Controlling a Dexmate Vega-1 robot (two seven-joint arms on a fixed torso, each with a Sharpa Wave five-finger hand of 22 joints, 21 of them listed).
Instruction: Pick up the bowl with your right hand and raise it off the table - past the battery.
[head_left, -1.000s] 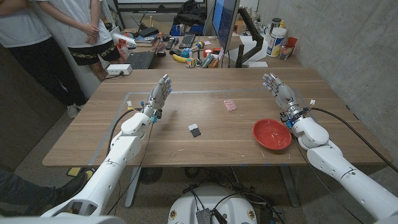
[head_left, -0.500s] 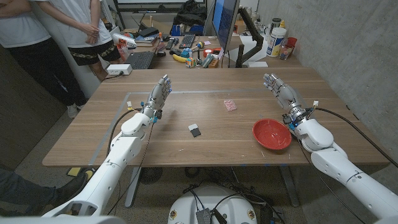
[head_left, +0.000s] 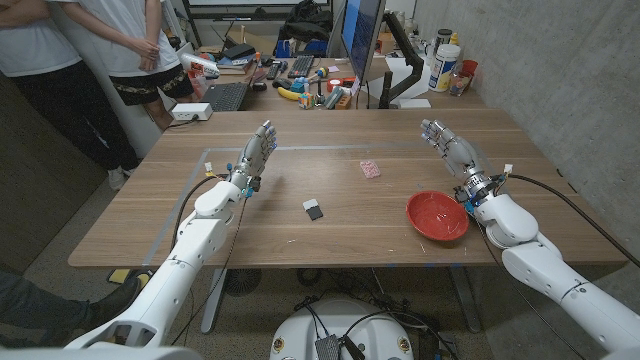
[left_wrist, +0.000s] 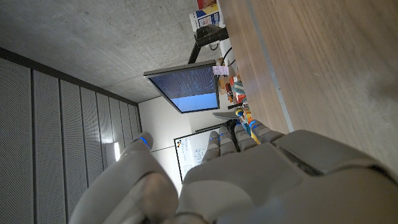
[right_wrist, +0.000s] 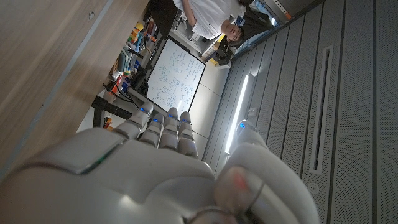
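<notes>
Here, left to right, on the wooden counter (head_left: 300, 240):

Left robot hand (head_left: 255, 155): raised at the far left part of the counter, fingers apart and extended toward the far side, holding nothing. Its palm side also appears in the left wrist view (left_wrist: 261, 180).

Strip of pale tape (head_left: 320, 148): a thin line running across the far part of the counter, with a branch coming toward the near edge on the left.

Small dark rectangular battery with a white end (head_left: 313, 208): lying at the middle of the counter, well apart from both robot hands.

Small pink patterned flat packet (head_left: 371, 169): farther back than the battery and to its right, apart from everything else.

Shallow round red plastic bowl (head_left: 436, 215): sitting on the counter at the near right, right of the battery, just beside the right forearm; nothing grips it.

Right robot hand (head_left: 448, 145): lifted above the counter beyond the bowl, fingers spread and extended, empty. Its palm side also appears in the right wrist view (right_wrist: 155, 174).

Behind the counter: a cluttered desk with a monitor (head_left: 362, 35); two people standing at far left.
</notes>
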